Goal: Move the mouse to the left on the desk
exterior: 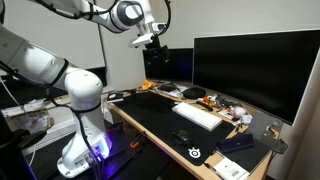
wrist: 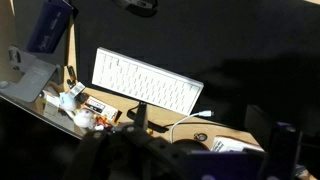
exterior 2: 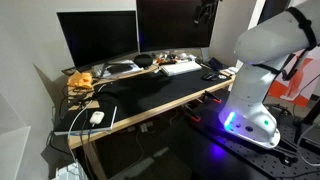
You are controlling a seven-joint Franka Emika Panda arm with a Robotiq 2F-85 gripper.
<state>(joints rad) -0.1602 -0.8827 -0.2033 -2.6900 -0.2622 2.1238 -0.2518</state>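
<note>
The small black mouse [exterior: 183, 136] lies on the black mat of the desk [exterior: 150, 112], just in front of the white keyboard [exterior: 197, 116]. In the wrist view only the mouse's edge [wrist: 140, 4] shows at the top, above the keyboard [wrist: 145, 82]. My gripper [exterior: 150, 40] hangs high above the middle of the desk, well away from the mouse. It also shows at the top of an exterior view [exterior 2: 205, 10]. In the wrist view its dark, blurred fingers [wrist: 200, 130] stand apart with nothing between them.
Large monitors [exterior: 250, 68] stand along the back of the desk, with cables and small clutter [exterior: 225, 105] under them. A flat black gadget [exterior: 235, 143] and a box [exterior: 232, 168] lie near the mat's white logo [exterior: 195, 152]. The robot base [exterior: 85, 130] stands beside the desk.
</note>
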